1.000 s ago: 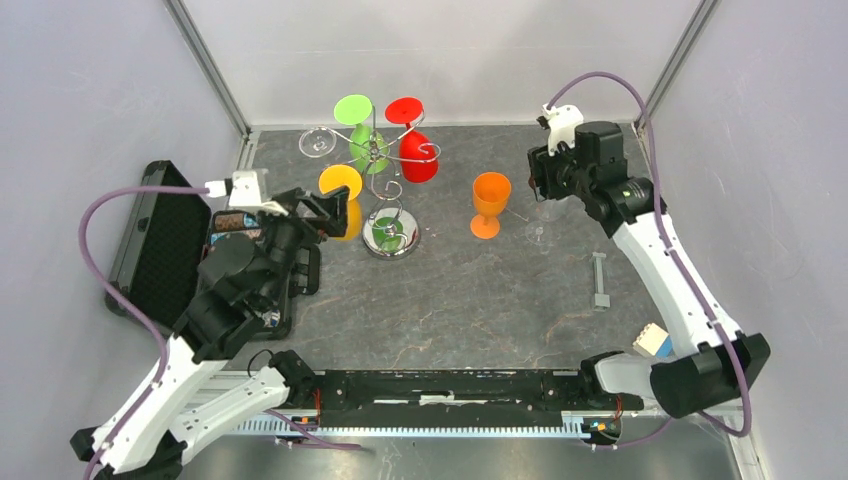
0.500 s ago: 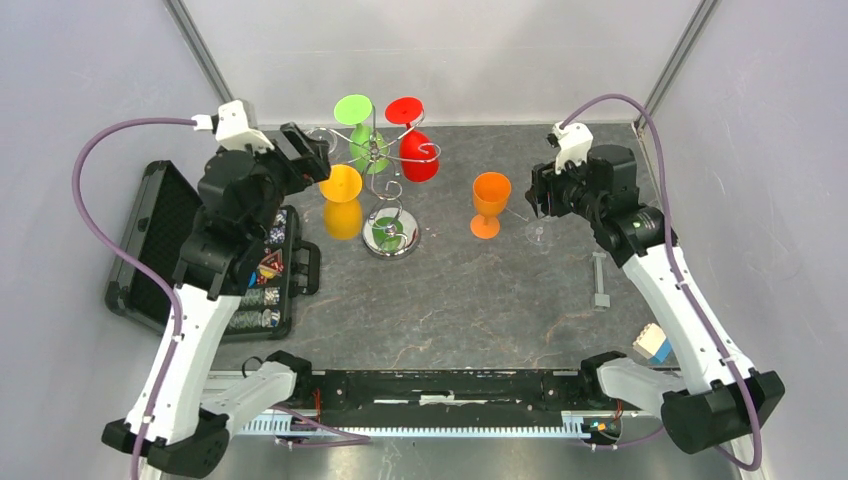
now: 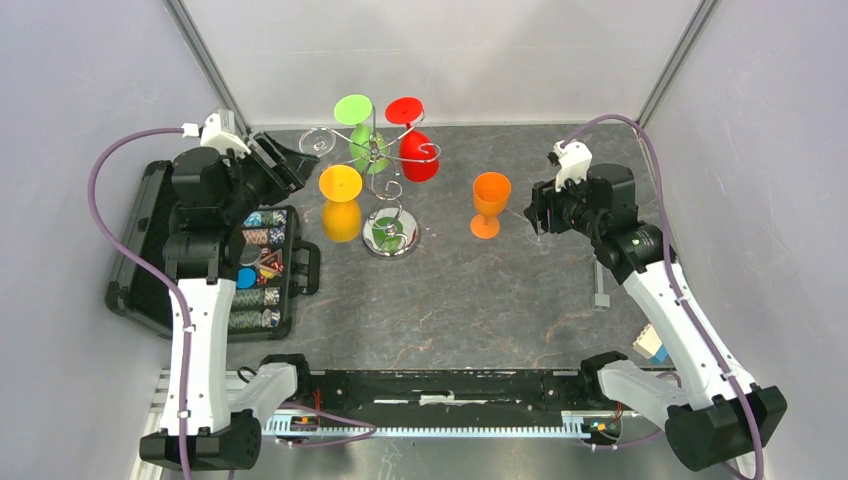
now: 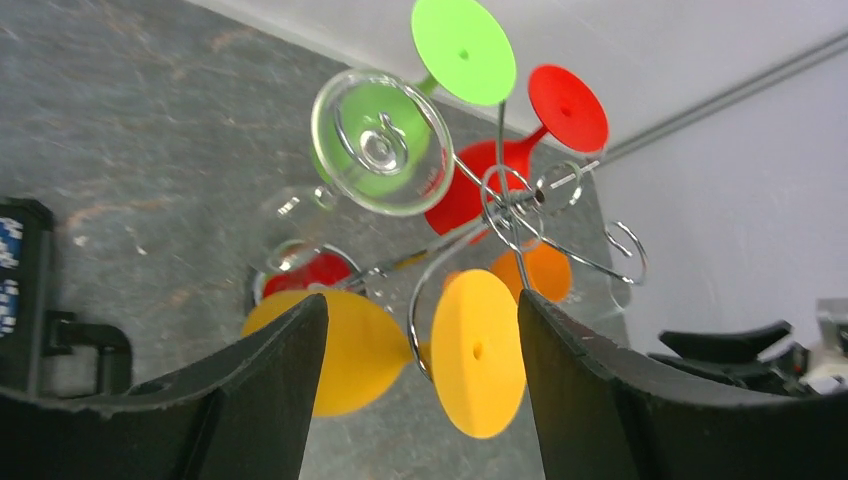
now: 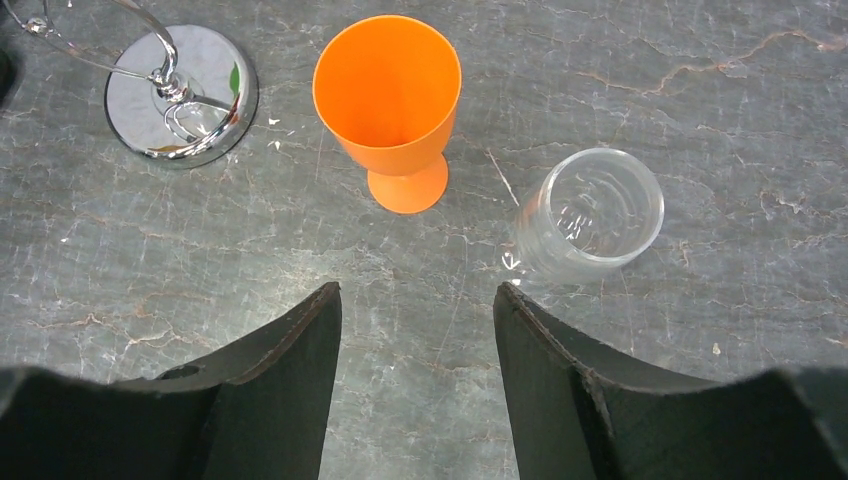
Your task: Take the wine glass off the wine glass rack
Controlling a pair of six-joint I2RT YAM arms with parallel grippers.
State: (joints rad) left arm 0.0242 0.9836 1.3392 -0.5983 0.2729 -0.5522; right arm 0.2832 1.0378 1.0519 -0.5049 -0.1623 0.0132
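The wine glass rack (image 3: 391, 190) is a chrome wire stand with a round base (image 5: 182, 95). Hanging upside down from its arms are a yellow wine glass (image 3: 341, 200), a green one (image 3: 366, 148), a red one (image 3: 418, 157) and a clear one (image 4: 382, 142). My left gripper (image 3: 292, 165) is open just left of the yellow glass. In the left wrist view the yellow foot (image 4: 478, 352) and stem sit between and beyond my left gripper (image 4: 421, 300); no contact shows. My right gripper (image 5: 416, 290) is open over bare table, near an upright orange glass (image 5: 388, 95) and a clear glass (image 5: 590, 212).
A black open case (image 3: 250, 270) holding poker chips lies at the left under my left arm. A grey metal piece (image 3: 599, 280) and a small blue and white block (image 3: 652, 342) lie on the right. Grey walls close off the back and sides.
My left arm has moved a little to the left, so its gripper now faces the yellow glass from the side with slightly narrower jaws. The right arm has dropped a little.
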